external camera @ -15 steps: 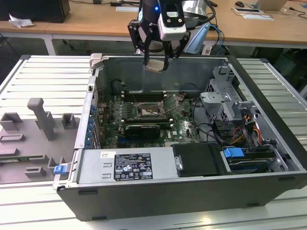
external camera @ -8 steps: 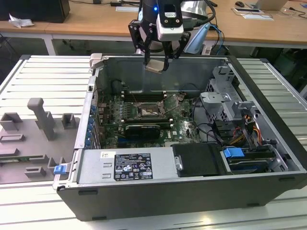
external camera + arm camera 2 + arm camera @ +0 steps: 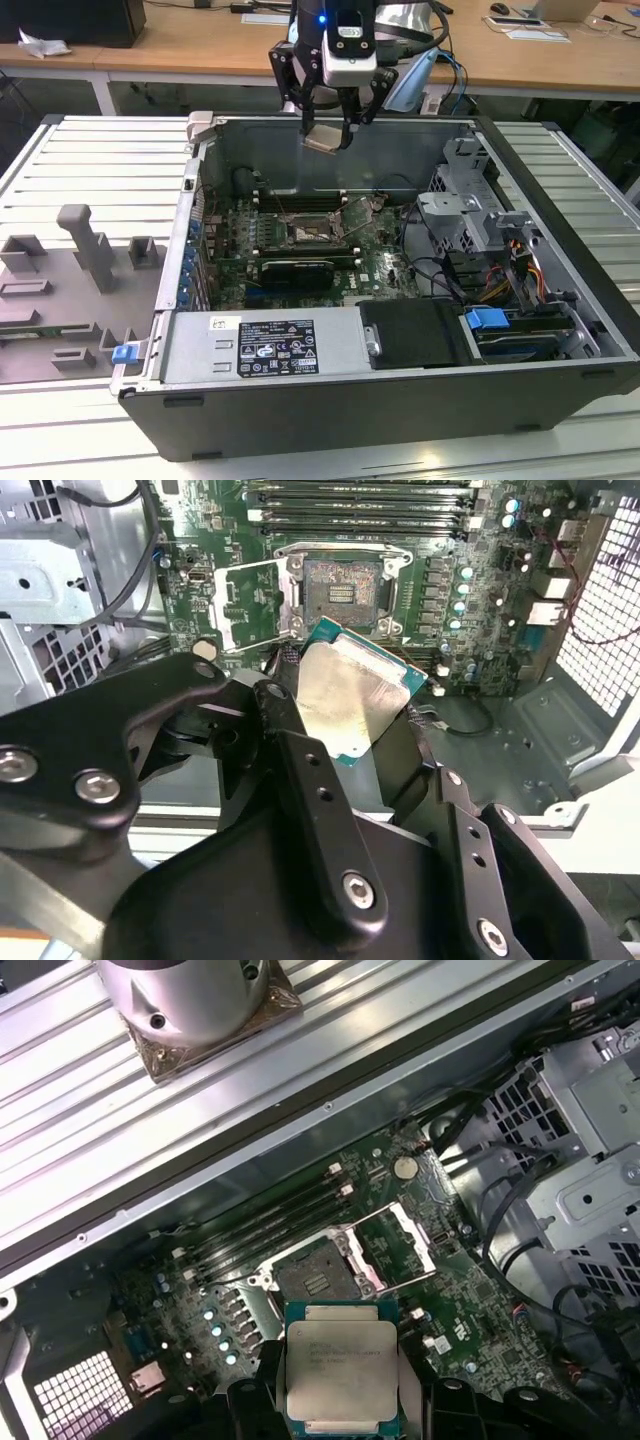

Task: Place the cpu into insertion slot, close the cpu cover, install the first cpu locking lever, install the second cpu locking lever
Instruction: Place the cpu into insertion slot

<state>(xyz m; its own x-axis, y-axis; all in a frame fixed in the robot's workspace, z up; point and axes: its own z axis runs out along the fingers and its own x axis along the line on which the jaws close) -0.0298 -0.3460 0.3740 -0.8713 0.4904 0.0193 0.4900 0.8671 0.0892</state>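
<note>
My gripper point(image 3: 327, 132) hangs above the open computer case, over its back wall, shut on the cpu point(image 3: 324, 139). The cpu point(image 3: 355, 695) is a thin square chip with a pale metal face and green edge, pinched by two opposite edges between the black fingers point(image 3: 296, 742). In the first wrist view the cpu point(image 3: 340, 1365) sits between the fingers point(image 3: 262, 1400). Below on the green motherboard lies the insertion slot point(image 3: 345, 585) point(image 3: 312, 1282) point(image 3: 309, 234), bare and dark. The cpu cover point(image 3: 243, 607) point(image 3: 397, 1247) stands swung open beside the slot.
Long black memory slots point(image 3: 360, 502) lie along the slot's far side. A grey drive cage with cables point(image 3: 470, 215) fills the case at the exterior view's right. A power supply point(image 3: 265, 345) lines the front. A grey fixture point(image 3: 85, 250) sits outside the case at the exterior view's left.
</note>
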